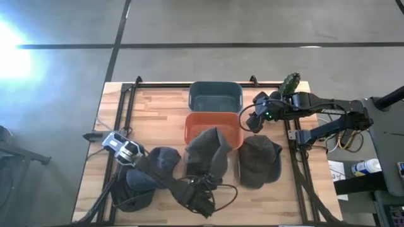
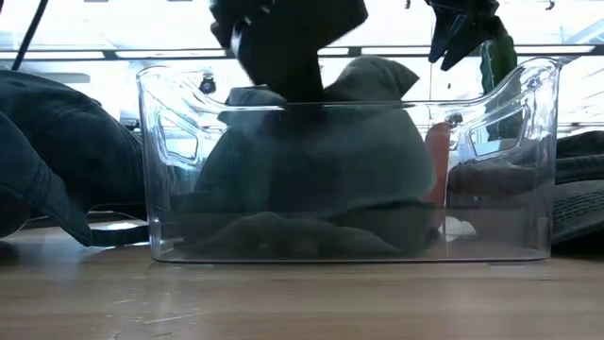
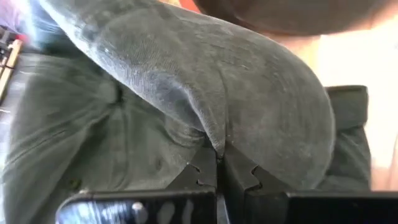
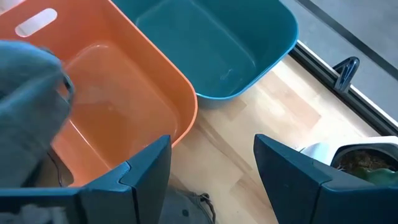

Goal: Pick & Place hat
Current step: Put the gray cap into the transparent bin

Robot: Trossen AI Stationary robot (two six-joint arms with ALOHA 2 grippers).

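Left arm: it reaches in low from the near left side of the tabletop (image 1: 158, 101).
Left gripper (image 3: 219, 163): its jaws are pinched tight on a fold of the grey hat (image 1: 207, 154).
Grey hat: it is lifted up, over the clear bin, in front of the orange bin (image 1: 214, 123).
Right arm: it stretches in from the right.
Right gripper (image 4: 211, 163): its jaws are partly open and hold nothing, beside the orange bin and the teal bin (image 1: 215, 96).
Other hats: one dark hat (image 1: 259, 161) lies right of the grey hat, one blue hat (image 1: 151, 173) lies left.

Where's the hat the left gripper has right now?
In the high view, the hat hangs mid-table from the left gripper, over the clear bin, in front of the orange bin.
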